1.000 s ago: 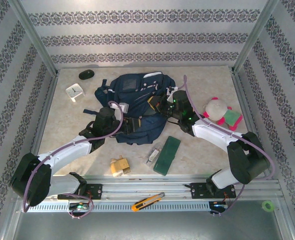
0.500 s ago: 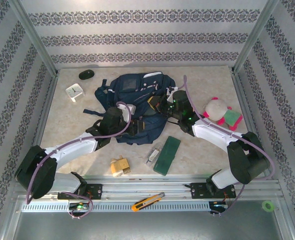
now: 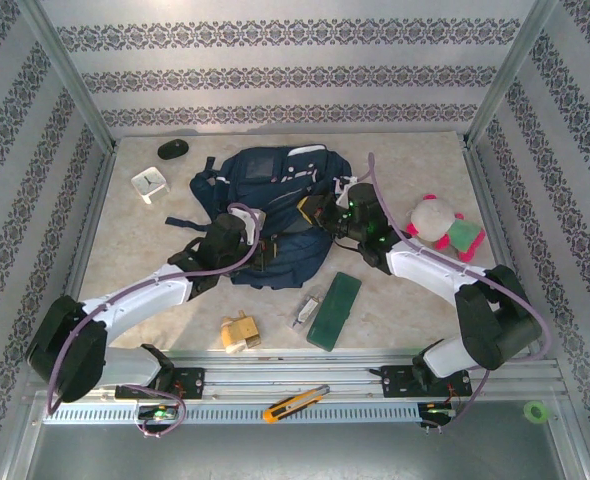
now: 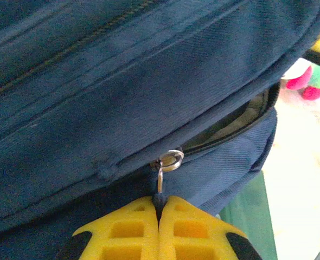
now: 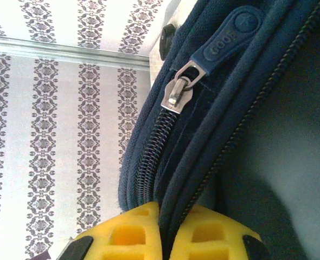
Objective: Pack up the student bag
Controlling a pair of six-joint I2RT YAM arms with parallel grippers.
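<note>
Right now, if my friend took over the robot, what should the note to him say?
The left pincer is shut on the metal zip pull of the large dark navy fabric backpack. That zip is partly open.
The right pincer is shut on the backpack's edge, beside another zip.
Outside on the table: the flat dark green case and the pink-and-white plush toy.
Done: zip started.
Left: probably finish opening it, then put the things in.
</note>
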